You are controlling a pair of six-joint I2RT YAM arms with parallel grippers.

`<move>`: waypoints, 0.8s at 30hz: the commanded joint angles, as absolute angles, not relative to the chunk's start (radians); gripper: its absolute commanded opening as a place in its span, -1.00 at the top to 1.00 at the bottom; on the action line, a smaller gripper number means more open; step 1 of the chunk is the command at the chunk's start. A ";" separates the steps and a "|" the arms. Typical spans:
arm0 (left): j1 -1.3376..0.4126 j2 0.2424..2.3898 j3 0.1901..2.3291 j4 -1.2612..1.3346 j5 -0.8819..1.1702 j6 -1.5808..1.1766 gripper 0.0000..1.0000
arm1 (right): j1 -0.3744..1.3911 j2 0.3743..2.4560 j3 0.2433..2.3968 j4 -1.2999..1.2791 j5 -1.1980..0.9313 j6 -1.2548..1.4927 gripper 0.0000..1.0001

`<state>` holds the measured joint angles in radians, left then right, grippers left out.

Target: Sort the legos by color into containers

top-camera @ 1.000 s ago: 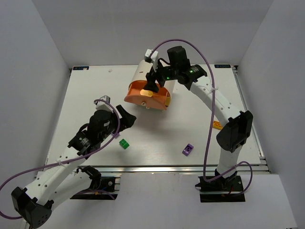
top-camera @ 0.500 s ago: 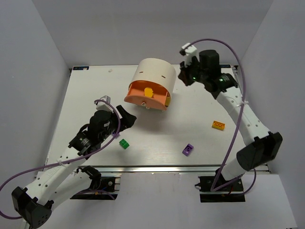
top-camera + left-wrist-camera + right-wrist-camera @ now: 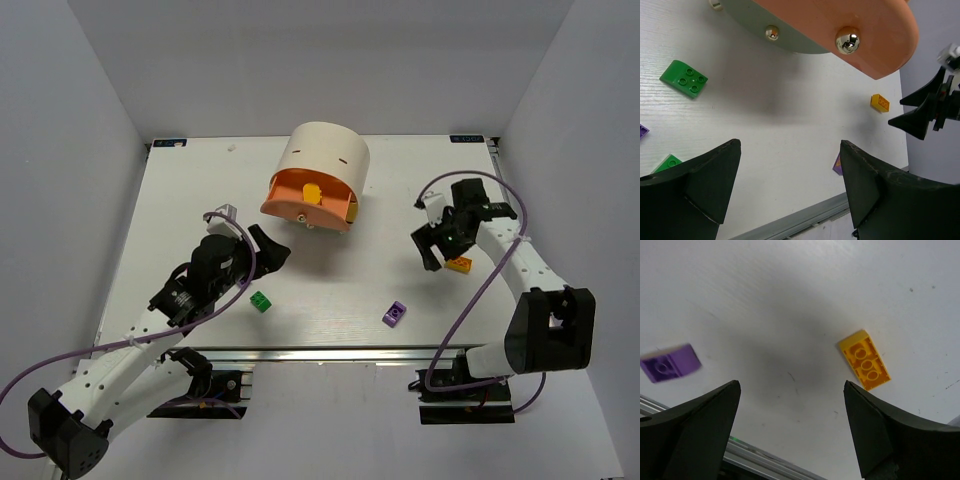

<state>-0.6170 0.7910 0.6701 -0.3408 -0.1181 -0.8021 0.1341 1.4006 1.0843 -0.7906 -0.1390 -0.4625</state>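
Orange-yellow lego (image 3: 459,263) lies beside spread jaws of the bent right arm (image 3: 510,255).

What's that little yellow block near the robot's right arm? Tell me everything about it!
It is a small orange-yellow lego, a long rectangular brick of shiny plastic. The face turned up shows three round rings in a row inside a raised rim. It lies flat on the white table, over on the right side. The open right gripper hovers above it without touching. Only the table touches it.
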 commanded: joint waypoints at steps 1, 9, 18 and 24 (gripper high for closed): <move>-0.614 0.785 0.657 -0.304 -0.089 -0.799 -0.79 | 0.075 1.354 1.020 -0.769 -0.163 -0.792 -0.78; -0.614 0.769 0.640 -0.302 -0.092 -0.816 -0.79 | -0.041 1.603 1.120 -0.697 -0.158 -0.914 -0.78; -0.623 0.747 0.630 -0.330 -0.117 -0.836 -0.79 | -0.074 1.778 1.206 -0.646 -0.167 -0.996 -0.67; -0.623 0.747 0.634 -0.339 -0.121 -0.836 -0.79 | -0.084 1.835 1.240 -0.709 -0.199 -1.048 -0.24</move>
<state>-0.6186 0.7628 0.6289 -0.3347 -0.1081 -0.8314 -0.0742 1.8263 1.2064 -0.6788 -0.1669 -0.9993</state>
